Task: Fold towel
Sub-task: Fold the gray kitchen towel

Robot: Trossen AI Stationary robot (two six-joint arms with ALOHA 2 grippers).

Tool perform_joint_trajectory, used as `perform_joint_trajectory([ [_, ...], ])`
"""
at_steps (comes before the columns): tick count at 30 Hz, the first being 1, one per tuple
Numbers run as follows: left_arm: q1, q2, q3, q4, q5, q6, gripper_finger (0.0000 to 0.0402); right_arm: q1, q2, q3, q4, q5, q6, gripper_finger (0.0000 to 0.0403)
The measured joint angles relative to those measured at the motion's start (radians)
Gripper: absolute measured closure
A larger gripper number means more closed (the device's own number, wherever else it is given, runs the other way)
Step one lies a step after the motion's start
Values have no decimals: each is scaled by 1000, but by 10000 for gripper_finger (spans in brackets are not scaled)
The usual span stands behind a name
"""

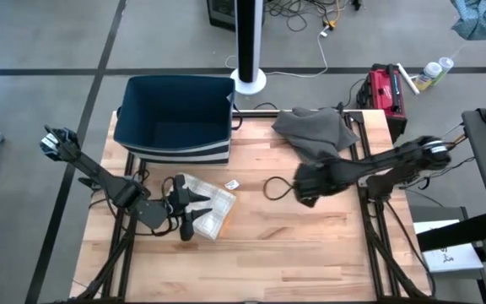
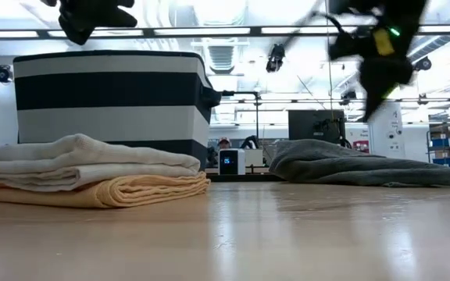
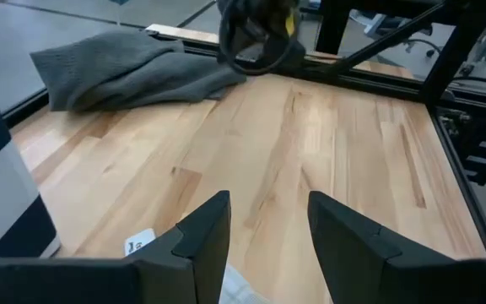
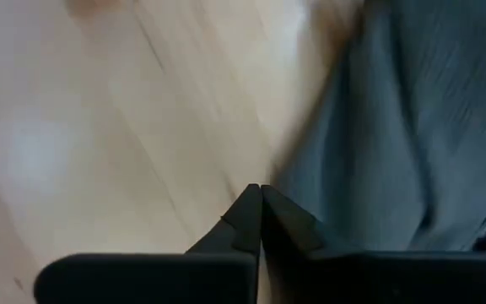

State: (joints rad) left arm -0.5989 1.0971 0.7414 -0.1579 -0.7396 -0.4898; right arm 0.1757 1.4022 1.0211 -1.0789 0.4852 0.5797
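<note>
A crumpled grey towel [image 1: 315,131] lies on the table's far right part, also seen as the grey towel [image 2: 350,168] in the low view. A stack of folded light towels [image 1: 213,209] rests flat near the table's left; the low view shows this stack [image 2: 84,176] with a yellow one at the bottom. My left gripper [image 3: 264,236] is open and hovers above the stack, as the raised left gripper [image 2: 92,16] shows. My right gripper [image 4: 260,211] is shut, high over the bare wood just on the near side of the grey towel [image 4: 403,143].
A dark bin with striped sides [image 1: 175,118] stands at the far left of the table. A small white tag [image 1: 233,184] lies mid-table, and a black cable loop [image 1: 272,187] hangs from my right gripper. A red case [image 1: 386,89] sits beyond the far right corner. Bare wood spreads along the near side.
</note>
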Motion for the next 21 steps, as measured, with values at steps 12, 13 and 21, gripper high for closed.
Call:
perform_joint_trajectory([
  [12, 0, 7, 0, 78, -3, 100, 248, -259, -93, -309, 23, -229, 291, 285],
  [13, 1, 7, 0, 94, -3, 117, 248, -284, -88, -311, 35, -234, 277, 278],
  [21, 4, 8, 0, 145, -8, 248, 248, -433, -35, -312, 160, -292, 127, 255],
])
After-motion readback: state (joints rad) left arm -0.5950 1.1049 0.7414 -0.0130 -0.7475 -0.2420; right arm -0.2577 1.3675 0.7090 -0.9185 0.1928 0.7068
